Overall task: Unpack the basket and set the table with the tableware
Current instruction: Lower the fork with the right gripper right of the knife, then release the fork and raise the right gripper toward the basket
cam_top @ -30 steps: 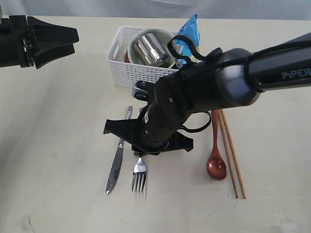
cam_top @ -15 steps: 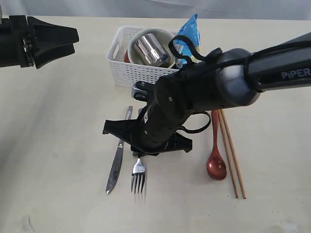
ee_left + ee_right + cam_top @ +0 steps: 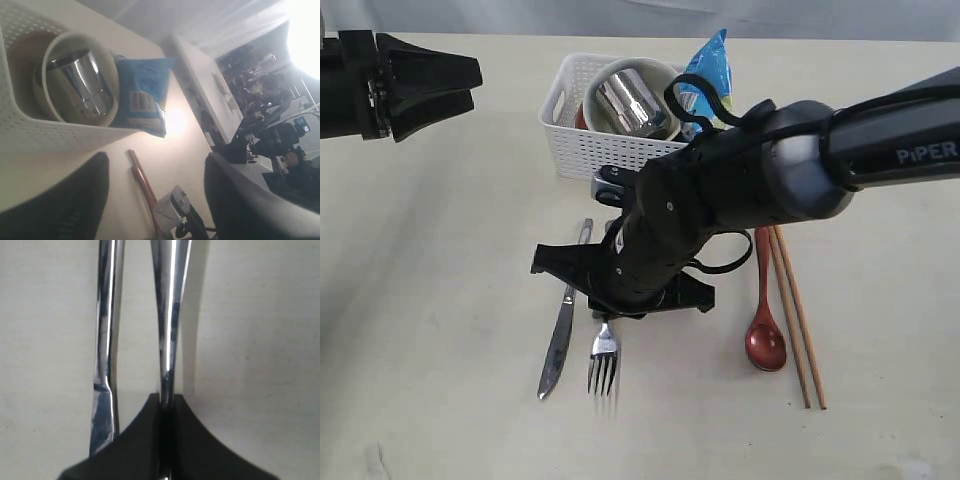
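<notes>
My right gripper [image 3: 609, 318] reaches across the middle of the table [image 3: 440, 300] and is shut on the handle of the steel fork [image 3: 603, 370], whose tines point at the near edge. In the right wrist view the black jaws [image 3: 166, 407] pinch the fork handle [image 3: 170, 315], with the steel knife [image 3: 106, 340] lying parallel beside it. The knife [image 3: 560, 335] lies just left of the fork. The white basket [image 3: 565, 130] behind holds a cream bowl [image 3: 665, 75] with the steel mug [image 3: 630, 102] inside. My left gripper [image 3: 475, 85] hovers open at the far left, holding nothing.
A red-brown spoon [image 3: 765, 340] and wooden chopsticks [image 3: 800, 320] lie to the right of my right arm. A blue snack bag [image 3: 715, 65] stands at the basket's right end. The left wrist view shows the basket [image 3: 30, 120], mug [image 3: 85, 87] and bag [image 3: 142, 95].
My right gripper and the fork have barely moved. The left arm has not moved.
</notes>
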You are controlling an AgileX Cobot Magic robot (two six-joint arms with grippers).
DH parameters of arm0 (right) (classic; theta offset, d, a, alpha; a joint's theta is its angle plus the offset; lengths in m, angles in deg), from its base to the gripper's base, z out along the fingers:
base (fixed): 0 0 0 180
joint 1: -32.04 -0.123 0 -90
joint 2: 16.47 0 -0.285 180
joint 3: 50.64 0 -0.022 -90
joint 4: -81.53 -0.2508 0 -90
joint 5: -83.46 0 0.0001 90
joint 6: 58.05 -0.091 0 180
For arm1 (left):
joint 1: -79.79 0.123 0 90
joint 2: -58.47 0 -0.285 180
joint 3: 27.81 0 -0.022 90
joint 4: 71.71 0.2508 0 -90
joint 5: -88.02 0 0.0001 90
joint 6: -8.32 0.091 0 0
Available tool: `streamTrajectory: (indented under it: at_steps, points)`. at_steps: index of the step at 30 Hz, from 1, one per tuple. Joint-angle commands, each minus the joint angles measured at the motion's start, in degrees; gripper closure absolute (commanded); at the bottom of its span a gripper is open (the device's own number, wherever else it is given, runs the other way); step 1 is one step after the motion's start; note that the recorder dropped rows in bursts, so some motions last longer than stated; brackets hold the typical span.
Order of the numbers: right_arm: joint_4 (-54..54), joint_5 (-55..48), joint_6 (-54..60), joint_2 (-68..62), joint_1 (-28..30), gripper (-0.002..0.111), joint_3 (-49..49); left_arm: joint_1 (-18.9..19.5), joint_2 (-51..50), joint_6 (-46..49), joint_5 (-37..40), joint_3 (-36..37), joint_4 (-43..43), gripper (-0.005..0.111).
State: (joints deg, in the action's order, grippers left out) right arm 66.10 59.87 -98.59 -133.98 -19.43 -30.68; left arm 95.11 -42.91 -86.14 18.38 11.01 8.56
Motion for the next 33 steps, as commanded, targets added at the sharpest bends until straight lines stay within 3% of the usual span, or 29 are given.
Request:
streamTrajectory:
  at_steps: [1, 6, 7, 17, 23, 30, 33]
  points:
    - [0.5, -1.7, -1.6, -0.3, 0.0, 0.105, 0.0, 0.2, 0.3, -0.4, -0.3, 0.0, 0.3, 0.053]
    - [0.5, -2.8, -4.1, -0.3, 0.0, 0.066, 0.0, 0.2, 0.3, -0.4, -0.3, 0.0, 0.4, 0.053]
    - [0.5, -2.7, -4.2, -0.3, 0.0, 0.063, 0.0, 0.2, 0.3, -0.4, -0.3, 0.0, 0.4, 0.053]
    - [3.2, -0.3, -4.6, 0.2, 0.1, 0.065, -0.2, 0.2, 0.3, -0.6, -0.3, 0.0, 1.2, 0.053]
    - [9.6, -5.0, -3.1, 5.6, 4.4, 0.065, -3.0, 0.2, 0.3, 0.1, -0.3, 0.0, 2.0, 0.053]
    - [11.4, -8.5, 13.7, 18.0, 12.2, 0.063, -3.8, 0.2, 0.3, 2.3, -0.3, -0.1, 2.0, 0.053]
    - [11.4, -11.4, 22.1, 20.5, 16.8, 0.058, -6.8, 0.2, 0.3, 2.3, 5.6, -0.1, 2.0, 0.053]
